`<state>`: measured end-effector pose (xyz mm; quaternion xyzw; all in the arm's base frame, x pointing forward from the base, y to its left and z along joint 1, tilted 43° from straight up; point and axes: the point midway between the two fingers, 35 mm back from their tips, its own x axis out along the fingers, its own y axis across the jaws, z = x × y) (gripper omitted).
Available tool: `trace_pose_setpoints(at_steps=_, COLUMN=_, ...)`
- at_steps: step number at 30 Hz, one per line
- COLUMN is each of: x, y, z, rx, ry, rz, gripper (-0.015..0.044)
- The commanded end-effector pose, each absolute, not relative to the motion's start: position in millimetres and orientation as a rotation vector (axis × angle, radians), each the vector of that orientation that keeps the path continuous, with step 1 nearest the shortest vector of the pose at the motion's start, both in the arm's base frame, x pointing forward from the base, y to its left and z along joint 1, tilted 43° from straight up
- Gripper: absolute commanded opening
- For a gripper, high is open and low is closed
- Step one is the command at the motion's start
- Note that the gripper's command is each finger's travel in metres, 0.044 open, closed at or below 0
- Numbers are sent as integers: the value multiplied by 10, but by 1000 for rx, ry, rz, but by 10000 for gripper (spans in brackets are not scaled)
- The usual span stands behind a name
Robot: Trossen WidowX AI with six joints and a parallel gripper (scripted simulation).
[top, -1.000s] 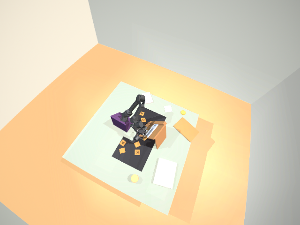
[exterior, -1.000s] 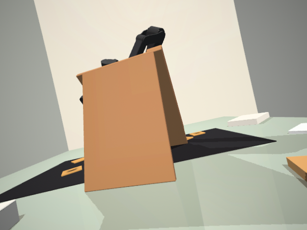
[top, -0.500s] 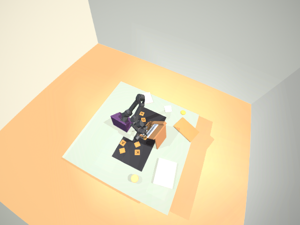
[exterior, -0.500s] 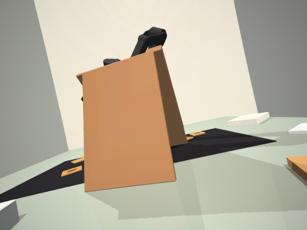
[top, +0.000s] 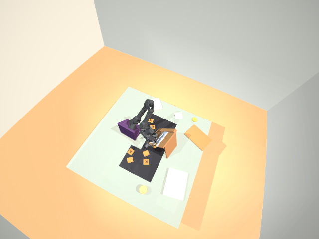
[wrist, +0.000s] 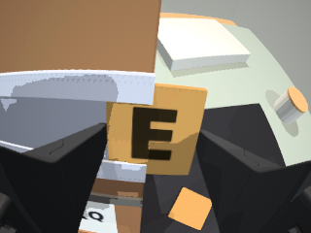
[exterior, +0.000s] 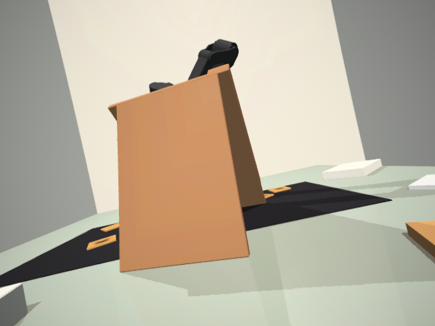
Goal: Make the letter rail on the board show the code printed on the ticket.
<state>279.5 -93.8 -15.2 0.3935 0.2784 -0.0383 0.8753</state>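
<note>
My gripper (top: 152, 144) (wrist: 154, 134) is shut on the E tile (wrist: 187, 109), which is upright and faces the wrist camera. The tile's left part is between the lips of the pale rail (top: 161, 139) (wrist: 133, 87) at its open end; its right part sticks out. No other tile shows in the visible part of the rail. The wooden board (top: 172, 148) (exterior: 175, 175) (wrist: 78, 39) bears the rail. The ticket (wrist: 103, 220) shows only partly, with a Q readable. Loose tiles on the dark mats include A (top: 130, 151), K (top: 145, 161) and a blank-looking one (top: 146, 153) (wrist: 190, 209).
A purple block (top: 128, 129) is at the arm's base. A white box (top: 175, 183) (wrist: 204, 44) and a round canister (top: 142, 189) (wrist: 291, 106) stand beyond the near mat (top: 150, 175). A wooden slab (top: 198, 137) and yellow disc (top: 194, 119) lie near the counter's edge.
</note>
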Motion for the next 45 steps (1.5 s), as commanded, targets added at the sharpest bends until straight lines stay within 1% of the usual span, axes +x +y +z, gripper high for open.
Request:
trace_pose_setpoints(at_steps=1, x=2798, y=-930, z=-137, rx=824, ry=581, rz=-85, gripper=0)
trace_pose_setpoints(at_steps=45, x=2852, y=-801, z=-13, rx=825, ry=580, rz=-84, gripper=0)
